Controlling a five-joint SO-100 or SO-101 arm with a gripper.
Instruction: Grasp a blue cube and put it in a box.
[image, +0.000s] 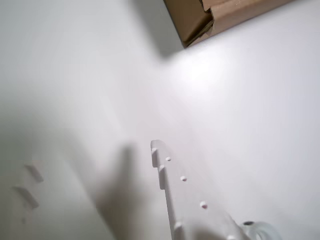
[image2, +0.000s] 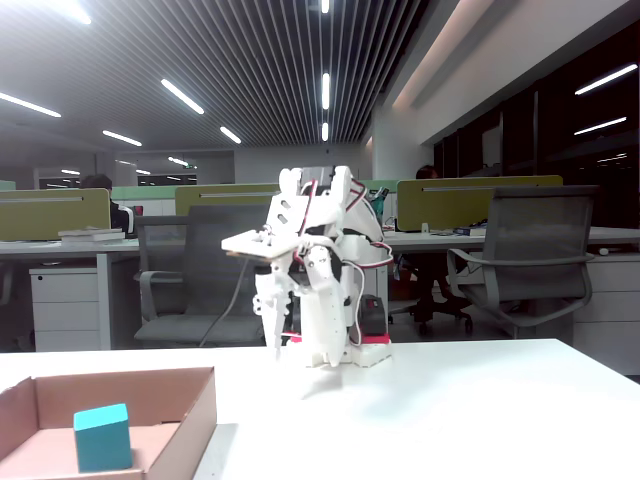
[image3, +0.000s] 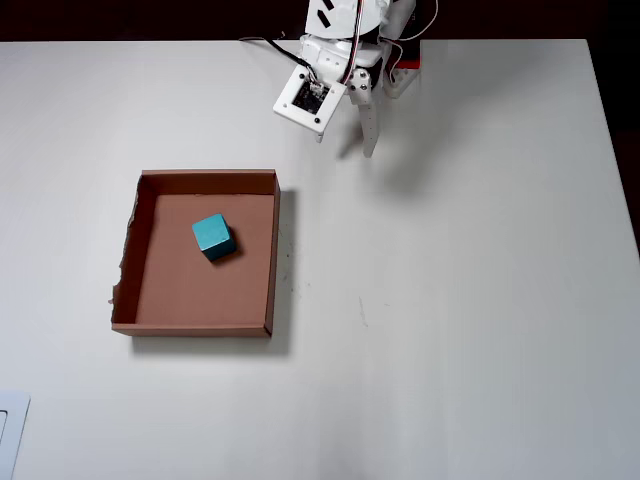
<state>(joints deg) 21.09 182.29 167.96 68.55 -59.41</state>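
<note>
While office desks (image2: 60, 225) stand behind, white table (image3: 460, 300) bears box (image3: 272, 250) — blue cube (image3: 212, 236) inside.

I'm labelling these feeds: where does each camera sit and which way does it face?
Wrist view: rides on the arm, looking down at the white table; a gripper finger and a box corner show.
Fixed view: table level, facing the whole arm; blue cube in the box nearby.
Overhead view: straight down; arm at top.
The fixed and overhead views share cube, box, arm.
</note>
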